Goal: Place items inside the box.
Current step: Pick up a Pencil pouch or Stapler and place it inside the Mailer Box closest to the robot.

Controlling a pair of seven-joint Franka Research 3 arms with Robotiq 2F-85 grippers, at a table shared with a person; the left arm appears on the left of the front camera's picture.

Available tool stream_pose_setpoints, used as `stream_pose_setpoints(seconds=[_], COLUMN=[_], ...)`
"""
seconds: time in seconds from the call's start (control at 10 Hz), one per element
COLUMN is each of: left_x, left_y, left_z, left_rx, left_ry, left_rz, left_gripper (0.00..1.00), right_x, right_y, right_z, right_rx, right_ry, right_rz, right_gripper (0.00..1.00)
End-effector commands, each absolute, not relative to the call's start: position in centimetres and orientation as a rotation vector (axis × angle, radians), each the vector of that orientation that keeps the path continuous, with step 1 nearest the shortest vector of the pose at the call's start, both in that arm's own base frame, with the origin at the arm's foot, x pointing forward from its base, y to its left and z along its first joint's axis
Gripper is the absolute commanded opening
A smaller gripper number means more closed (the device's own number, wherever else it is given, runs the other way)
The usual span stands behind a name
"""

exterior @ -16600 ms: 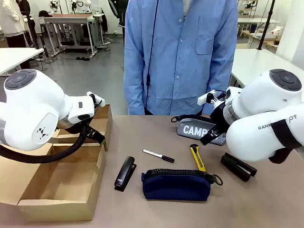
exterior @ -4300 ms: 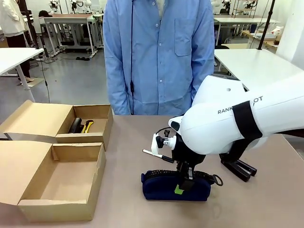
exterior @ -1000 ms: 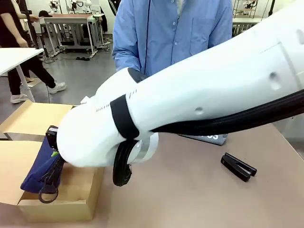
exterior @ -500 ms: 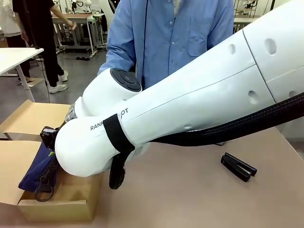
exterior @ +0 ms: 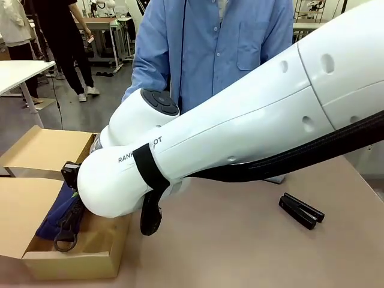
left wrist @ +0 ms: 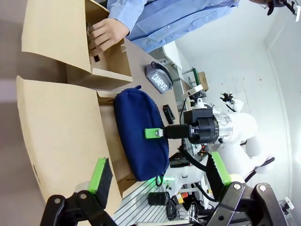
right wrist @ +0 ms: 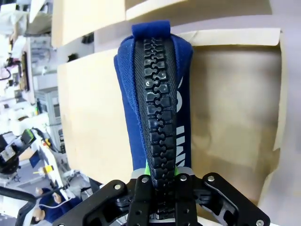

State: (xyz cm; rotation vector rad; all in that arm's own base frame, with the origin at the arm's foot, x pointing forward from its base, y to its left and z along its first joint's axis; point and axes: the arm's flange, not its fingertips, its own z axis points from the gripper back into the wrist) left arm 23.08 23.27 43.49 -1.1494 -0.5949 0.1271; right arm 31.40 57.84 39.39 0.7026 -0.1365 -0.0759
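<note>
The right fingers (right wrist: 142,186) are clamped tight on the zip edge of the navy pouch (exterior: 57,210), which hangs down into the near box (exterior: 72,264). The left fingers (left wrist: 100,175) stand wide apart, holding nothing. A clip tool (exterior: 301,210) lies on the worktop (exterior: 240,252) — well apart from the box.

The left gripper (left wrist: 159,172) is standing at the six o'clock edge with its green pads spread wide, gripping nothing. Beyond it, at centre, the navy pouch (left wrist: 138,117) is hanging over the open cardboard box (left wrist: 56,136). The right gripper (left wrist: 155,133) is reaching in from three o'clock and pinching it. Toward eleven o'clock a person's hand (left wrist: 107,34) is reaching into a second box compartment (left wrist: 56,28). The grey "CAMPUS" pouch (left wrist: 159,81) is lying at one o'clock of the navy pouch. A black clip-like tool (left wrist: 168,114) is lying just beside the navy pouch at two o'clock.
</note>
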Motion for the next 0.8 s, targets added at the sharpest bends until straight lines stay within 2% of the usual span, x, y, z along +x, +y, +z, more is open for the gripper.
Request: stream_pose_setpoints(seconds=[0.0, 0.7], left_x=[23.1, 23.1], left_y=[23.2, 23.2], left_z=[43.7, 43.7], left_rx=[-1.164, -1.164], left_ry=[-0.627, -0.627], left_rz=[0.112, 0.112], left_gripper=[1.0, 1.0], right_x=[31.4, 32.4], right_y=[60.6, 62.7], right_z=[39.4, 35.2], right_rx=[0.665, 0.534], right_ry=[-0.152, -0.094], right_rz=[-0.123, -0.137], right_gripper=[0.07, 0.07])
